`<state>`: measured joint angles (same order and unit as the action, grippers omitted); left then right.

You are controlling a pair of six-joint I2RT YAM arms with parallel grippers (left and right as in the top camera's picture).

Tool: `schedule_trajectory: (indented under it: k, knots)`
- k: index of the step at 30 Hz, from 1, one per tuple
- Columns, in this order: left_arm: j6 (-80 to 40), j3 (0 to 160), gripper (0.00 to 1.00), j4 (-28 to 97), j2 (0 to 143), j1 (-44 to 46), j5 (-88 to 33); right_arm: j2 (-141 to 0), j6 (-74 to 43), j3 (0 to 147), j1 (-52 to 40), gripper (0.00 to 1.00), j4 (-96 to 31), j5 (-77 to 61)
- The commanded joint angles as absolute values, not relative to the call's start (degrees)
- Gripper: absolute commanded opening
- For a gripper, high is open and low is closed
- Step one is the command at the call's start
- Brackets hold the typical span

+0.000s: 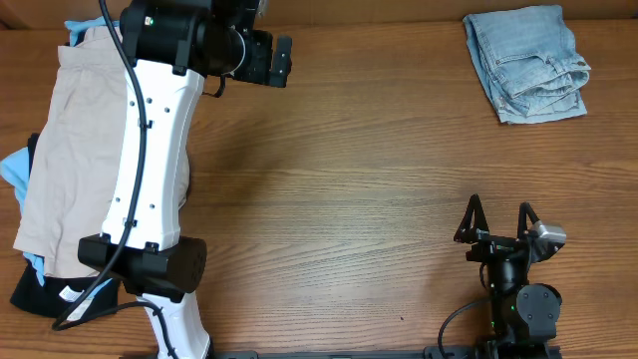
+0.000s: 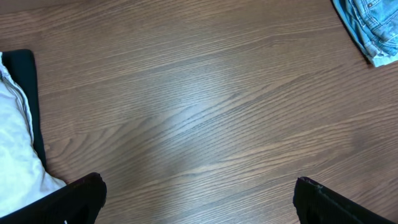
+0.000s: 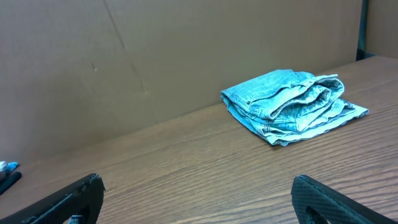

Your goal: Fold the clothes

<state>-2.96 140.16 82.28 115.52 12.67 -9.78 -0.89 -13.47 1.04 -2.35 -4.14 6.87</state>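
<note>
The light-blue denim shorts [image 1: 528, 62] lie folded in a compact bundle at the table's far right corner. They show in the right wrist view [image 3: 291, 106] and at the top right edge of the left wrist view [image 2: 370, 28]. My left gripper [image 1: 281, 60] is open and empty, high over the far left-centre of the table. My right gripper [image 1: 498, 214] is open and empty near the front right edge, far from the shorts. Its fingers frame bare wood in the right wrist view [image 3: 198, 196], as do the left fingers in the left wrist view [image 2: 199, 199].
A pile of other clothes lies at the left: beige khaki shorts [image 1: 75, 150] on top, a black garment [image 1: 35, 289] and blue fabric [image 1: 15, 170] beneath. The left arm's white link [image 1: 150, 170] crosses over the pile. A brown cardboard wall [image 3: 155, 56] backs the table.
</note>
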Motion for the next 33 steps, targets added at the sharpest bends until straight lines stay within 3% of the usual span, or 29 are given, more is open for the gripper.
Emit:
schedule_trajectory:
  k: [1,12,17,27,33]
  knots:
    - [-2.31,139.96,1.0,82.24,115.96,12.4,-9.65,-0.16,-13.47,0.47,-2.72,1.0,-3.97,7.49]
    - [-2.28,139.44,1.0,82.21,115.46,14.22,-9.63,-0.16,-13.47,0.47,-2.72,1.0,-3.97,7.49]
    - [-1.91,130.98,1.0,78.76,110.48,14.87,-8.82,-0.16,-13.47,0.47,-2.72,1.0,-3.97,7.49]
    - [-0.34,78.15,1.0,32.97,85.12,14.52,-6.33,-0.16,-13.47,0.47,-2.72,1.0,-3.97,7.49]
    - [-0.45,55.2,1.0,17.96,70.98,11.53,-4.97,-0.16,-13.47,0.47,-2.72,1.0,-3.97,7.49]
